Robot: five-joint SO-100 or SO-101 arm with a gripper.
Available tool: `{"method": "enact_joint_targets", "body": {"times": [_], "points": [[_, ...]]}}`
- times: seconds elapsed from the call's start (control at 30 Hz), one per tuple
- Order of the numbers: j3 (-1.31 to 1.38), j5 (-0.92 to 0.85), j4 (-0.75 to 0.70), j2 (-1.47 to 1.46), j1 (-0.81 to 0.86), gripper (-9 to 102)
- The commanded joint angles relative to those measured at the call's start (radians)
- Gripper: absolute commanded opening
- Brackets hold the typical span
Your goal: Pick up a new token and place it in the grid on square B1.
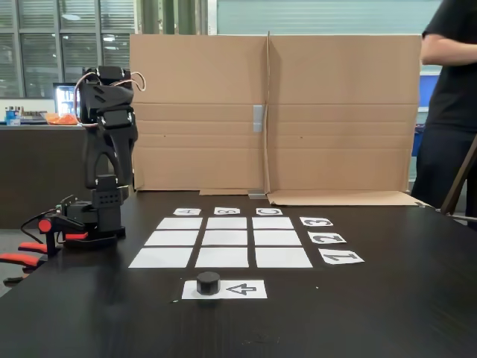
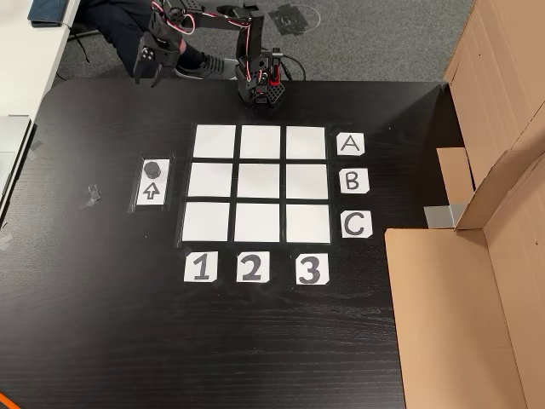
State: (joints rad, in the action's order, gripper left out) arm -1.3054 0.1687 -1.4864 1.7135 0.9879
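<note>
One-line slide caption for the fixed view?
Folded arm at left, gripper raised clear of the table; token waits on the arrow strip before the empty grid.

Both pictures were evenly lit from overhead, with no hard shadows. In the fixed view the dark table (image 1: 387,298) took a soft sheen near its front edge, and the windows (image 1: 52,45) behind were bright but not blown out. The white grid (image 2: 260,183) stood out crisply in the other view (slight softness toward the corners). Focus was sharp throughout; no motion blur appeared.
</note>
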Motion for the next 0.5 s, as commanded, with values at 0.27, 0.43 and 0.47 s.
{"method": "enact_joint_targets", "body": {"times": [0.27,0.43,0.47], "points": [[0.074,-0.003,0.080,-0.110,-0.081,23],[0.087,-0.003,0.118,-0.190,-0.104,23],[0.100,-0.003,0.120,-0.212,-0.106,23]]}}
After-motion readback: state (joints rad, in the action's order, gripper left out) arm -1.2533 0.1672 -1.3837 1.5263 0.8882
